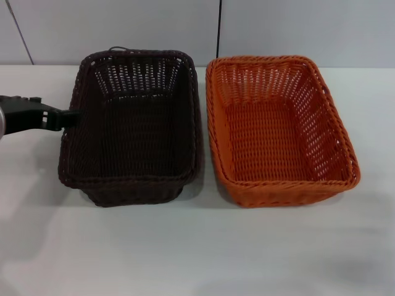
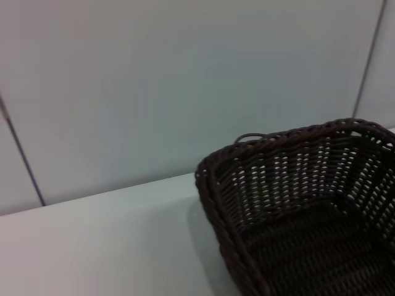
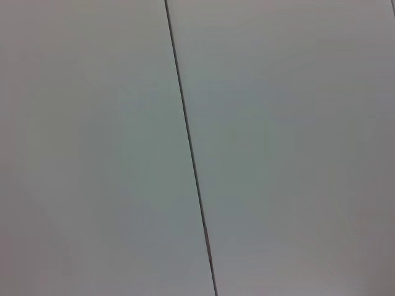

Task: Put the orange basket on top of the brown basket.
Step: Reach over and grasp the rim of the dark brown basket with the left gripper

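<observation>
A pale white table (image 1: 185, 253) filled the lower two thirds of the head view, and behind it, across the top of the frame, ran a light grey panelled wall (image 1: 296, 31) with a dark vertical seam just right of centre and a slanted seam at the far upper left. The right wrist view showed nothing but that wall and one dark seam running down it. Two baskets stood side by side on the table, close together but with a thin strip of tabletop between their rims. The brown basket (image 1: 133, 126) sat left of centre in the frame, upright and open, with a small dark loop poking up behind its far rim. The orange basket (image 1: 278, 129) sat right of centre, also upright and empty, resting on the table beside the brown one rather than on it. The left gripper (image 1: 68, 115) reached in from the left edge of the frame at mid height, its dark tip right at the left-hand rim of the brown basket; its jaws were spread, but whether they touched the rim could not be told. The left wrist view showed one corner of the brown basket against the table and wall. The orange basket lay well apart from that gripper, with the whole brown basket between them.
</observation>
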Robot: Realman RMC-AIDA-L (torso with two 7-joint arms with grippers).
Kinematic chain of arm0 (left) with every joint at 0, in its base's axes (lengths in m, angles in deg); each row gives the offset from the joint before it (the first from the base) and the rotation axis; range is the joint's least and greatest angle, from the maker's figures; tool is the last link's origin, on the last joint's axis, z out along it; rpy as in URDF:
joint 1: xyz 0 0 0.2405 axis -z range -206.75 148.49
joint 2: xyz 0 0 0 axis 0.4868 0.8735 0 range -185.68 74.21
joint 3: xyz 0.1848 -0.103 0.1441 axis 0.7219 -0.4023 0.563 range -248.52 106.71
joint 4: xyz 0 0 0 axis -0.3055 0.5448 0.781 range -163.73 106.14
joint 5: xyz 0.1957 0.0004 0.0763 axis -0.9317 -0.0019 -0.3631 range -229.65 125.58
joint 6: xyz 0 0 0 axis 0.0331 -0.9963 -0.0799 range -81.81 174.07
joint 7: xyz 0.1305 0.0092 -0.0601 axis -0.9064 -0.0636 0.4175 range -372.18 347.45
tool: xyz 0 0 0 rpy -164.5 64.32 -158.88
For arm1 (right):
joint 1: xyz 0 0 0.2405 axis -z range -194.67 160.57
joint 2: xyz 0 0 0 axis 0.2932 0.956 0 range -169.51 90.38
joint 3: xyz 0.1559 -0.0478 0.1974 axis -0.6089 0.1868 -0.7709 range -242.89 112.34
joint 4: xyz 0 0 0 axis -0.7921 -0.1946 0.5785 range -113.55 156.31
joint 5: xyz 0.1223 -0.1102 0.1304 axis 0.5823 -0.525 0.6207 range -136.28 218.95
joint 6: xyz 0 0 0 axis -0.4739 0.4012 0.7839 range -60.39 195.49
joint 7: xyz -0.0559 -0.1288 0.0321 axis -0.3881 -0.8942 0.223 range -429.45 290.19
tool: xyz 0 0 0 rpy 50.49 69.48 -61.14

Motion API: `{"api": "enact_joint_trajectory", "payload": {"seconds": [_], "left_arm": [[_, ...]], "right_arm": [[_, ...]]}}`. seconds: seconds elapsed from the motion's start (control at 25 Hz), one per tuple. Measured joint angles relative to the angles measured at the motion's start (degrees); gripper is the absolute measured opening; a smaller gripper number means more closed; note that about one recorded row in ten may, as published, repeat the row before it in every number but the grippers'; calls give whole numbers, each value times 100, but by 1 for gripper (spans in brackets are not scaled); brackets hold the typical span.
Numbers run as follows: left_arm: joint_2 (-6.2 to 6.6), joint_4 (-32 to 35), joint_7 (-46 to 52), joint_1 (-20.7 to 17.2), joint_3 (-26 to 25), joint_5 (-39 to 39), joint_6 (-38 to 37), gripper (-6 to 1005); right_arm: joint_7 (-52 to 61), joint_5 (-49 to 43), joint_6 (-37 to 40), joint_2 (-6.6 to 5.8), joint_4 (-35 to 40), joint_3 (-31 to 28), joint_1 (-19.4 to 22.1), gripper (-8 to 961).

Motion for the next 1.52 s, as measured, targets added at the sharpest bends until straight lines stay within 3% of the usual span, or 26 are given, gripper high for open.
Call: {"api": "enact_joint_trajectory", "payload": {"seconds": [0.28, 0.76, 1.36, 1.52], "left_arm": [[-4, 303, 0, 190, 112, 3, -41, 738], [-2, 1562, -64, 766, 154, -19, -476, 715], [6, 1650, -233, 769, 209, -36, -690, 686], [5, 1673, -284, 762, 209, -33, -739, 531]], "right_arm": [[4, 4, 34, -1, -18, 8, 2, 691], [7, 5, 60, -1, -19, 10, -7, 691], [7, -18, 60, -1, -15, 25, 2, 692], [7, -26, 56, 0, -10, 25, 2, 691]]}}
